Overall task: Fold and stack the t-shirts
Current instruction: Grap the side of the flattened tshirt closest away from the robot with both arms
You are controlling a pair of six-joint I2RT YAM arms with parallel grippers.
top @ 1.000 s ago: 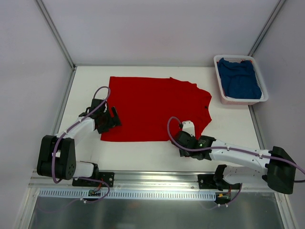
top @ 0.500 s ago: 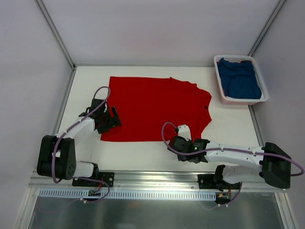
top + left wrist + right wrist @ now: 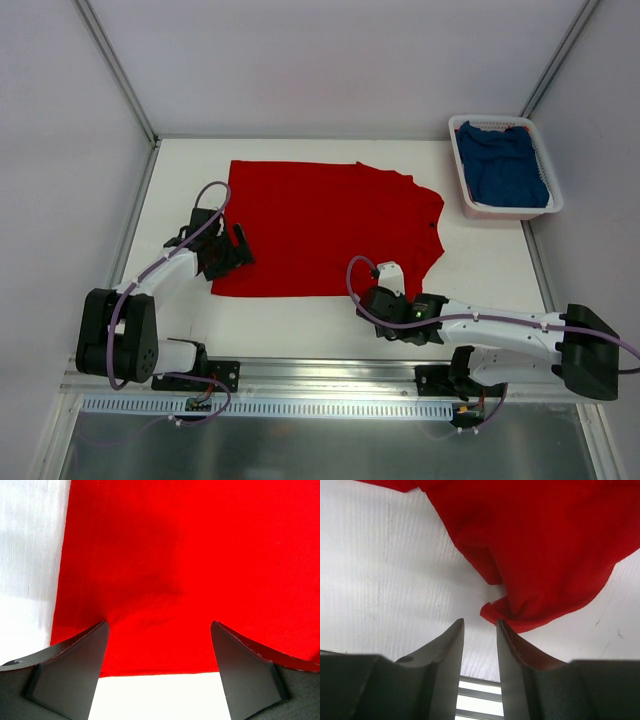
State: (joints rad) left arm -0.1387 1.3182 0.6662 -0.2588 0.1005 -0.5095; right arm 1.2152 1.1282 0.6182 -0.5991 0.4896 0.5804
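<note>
Red soft cloth, matte and without print: in the top view the red t-shirt (image 3: 320, 225) lies spread nearly flat on the white worktop (image 3: 180, 180). Its left and near edges are straight, and its right side ends in an uneven lobe that sags toward the near edge. The blue t-shirt (image 3: 505, 170) sits crumpled in the white slatted plastic basket (image 3: 459, 170) at the far right corner, well apart from the red one. The left hand (image 3: 242, 247) is at the red shirt's near-left corner; the right hand (image 3: 385, 292) is at the near edge by the lobe. Left wrist view: left hand (image 3: 157, 655) spread wide, two dark wedge-shaped jaws straddling the straight near hem of the red t-shirt (image 3: 190, 555), holding nothing. Cloth smooth, faint shallow creases; its side edge runs straight beside bare worktop on the left. Right wrist view: right hand (image 3: 480, 625) with jaws at a narrow slot, bare worktop showing through it, nothing held. A rolled, puckered tip of the red t-shirt (image 3: 545, 540) lies just at the jaw ends, soft folds fanning up from it. Worktop surface finely ribbed, lightly scuffed.
</note>
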